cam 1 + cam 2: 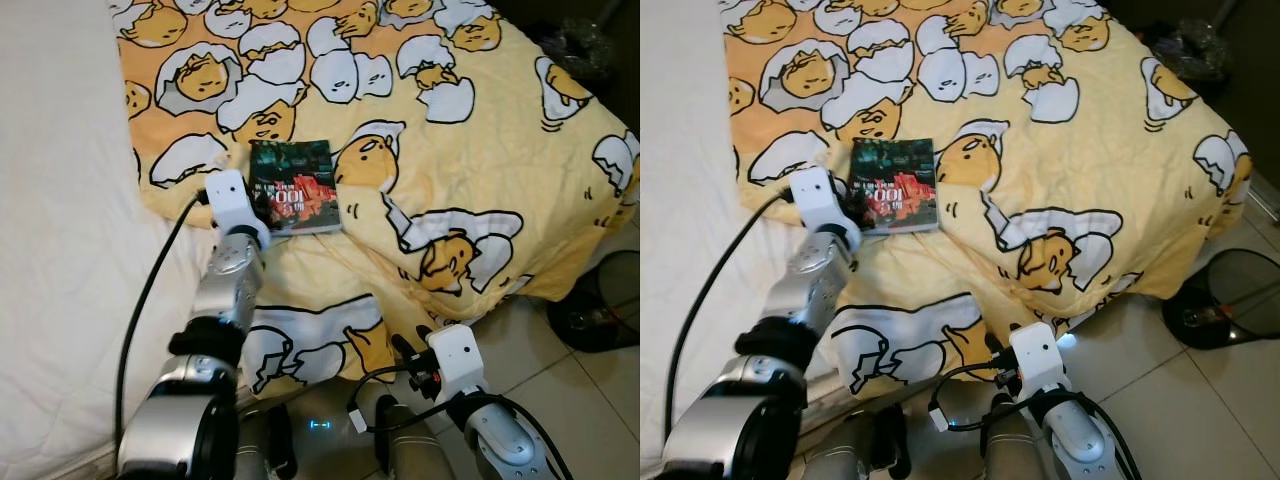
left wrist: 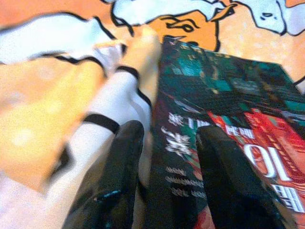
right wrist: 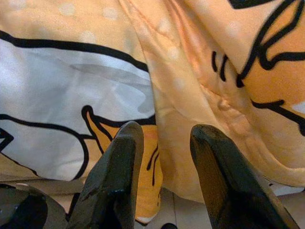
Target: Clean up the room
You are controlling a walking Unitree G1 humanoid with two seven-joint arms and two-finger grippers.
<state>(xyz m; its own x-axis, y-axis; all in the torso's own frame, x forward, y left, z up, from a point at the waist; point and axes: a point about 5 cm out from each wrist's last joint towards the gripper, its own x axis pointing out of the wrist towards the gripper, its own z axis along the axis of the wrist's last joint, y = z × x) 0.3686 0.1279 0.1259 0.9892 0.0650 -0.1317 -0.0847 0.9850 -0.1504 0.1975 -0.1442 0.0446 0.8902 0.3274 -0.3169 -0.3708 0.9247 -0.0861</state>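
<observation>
One book (image 1: 292, 186) on yellow duvet (image 1: 480, 150), left gripper (image 2: 167, 157) jaws spread astride its edge, right gripper (image 3: 162, 157) jaws released

Book on the bed

A dark paperback book (image 1: 293, 186) with a teal cover and white lettering lies flat, face up, on the yellow egg-character quilt (image 1: 480, 160), beside the white sheet (image 1: 60, 250), its near corner between black fingers (image 2: 119, 176).
</observation>
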